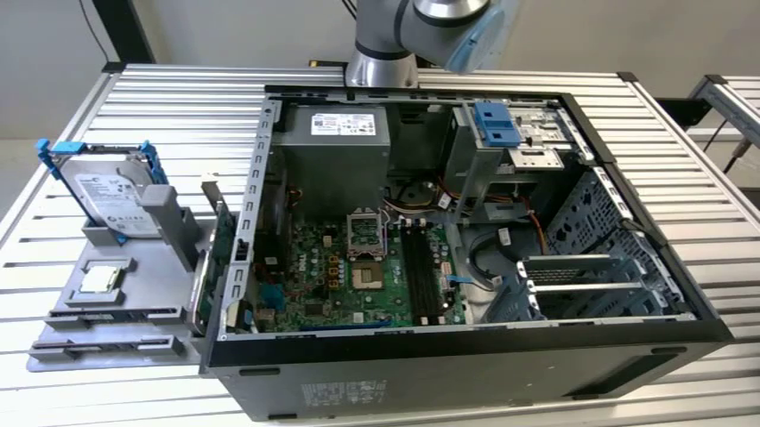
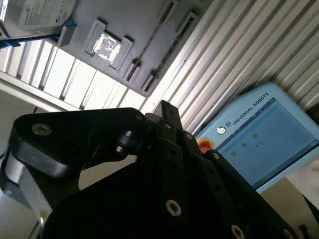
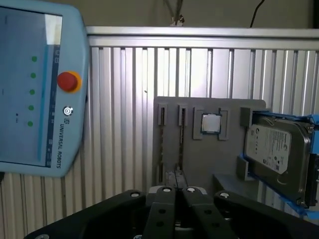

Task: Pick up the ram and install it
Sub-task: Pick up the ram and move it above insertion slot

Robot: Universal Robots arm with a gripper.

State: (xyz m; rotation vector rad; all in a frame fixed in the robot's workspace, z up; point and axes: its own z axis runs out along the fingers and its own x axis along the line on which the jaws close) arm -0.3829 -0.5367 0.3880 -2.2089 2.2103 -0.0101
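The ram (image 1: 222, 253) is a thin dark board standing on edge in one of the two long, low holders at the grey tray's (image 1: 71, 342) end away from the hard drive. In the first wrist view it is a narrow dark line (image 3: 180, 144) on the tray (image 3: 199, 159). My gripper (image 3: 175, 175) hangs well away from the tray, its black fingers (image 3: 164, 209) pressed together with nothing visible between them. The second wrist view has the gripper (image 2: 164, 107) in front of the tray (image 2: 124, 25). Black memory slots (image 1: 418, 262) lie on the motherboard inside the case.
A silver hard drive in a blue bracket (image 1: 109, 196) and a small square chip (image 1: 102, 277) sit on the tray. The arm's elbow (image 1: 416, 36) is beyond the case in the exterior view. A teach pendant (image 3: 30, 89) lies on the slatted table (image 1: 665, 116).
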